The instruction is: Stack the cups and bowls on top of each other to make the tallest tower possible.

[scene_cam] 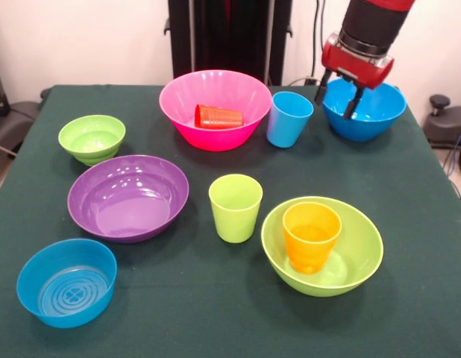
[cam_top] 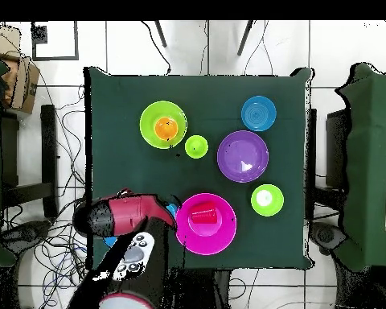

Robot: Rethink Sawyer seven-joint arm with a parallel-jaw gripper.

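My gripper [scene_cam: 337,98] is open at the back right, its fingers [scene_cam: 354,103] straddling the near-left rim of the large blue bowl [scene_cam: 376,119]. The large lime green bowl [scene_cam: 365,253] at front right holds the upright orange cup [scene_cam: 311,236]. The red cup [scene_cam: 219,116] lies on its side in the large pink bowl [scene_cam: 215,140]. The light blue cup [scene_cam: 289,119] stands upright between the pink and blue bowls. The lime green cup [scene_cam: 235,207] stands mid-table. In the overhead view my arm [cam_top: 124,217] hides most of the blue bowl.
The large purple bowl [scene_cam: 128,198] sits left of centre, with the small lime green bowl [scene_cam: 92,138] behind it. The small blue bowl with a ringed base [scene_cam: 66,282] is at the front left corner. The green table's edges lie close to the outer bowls.
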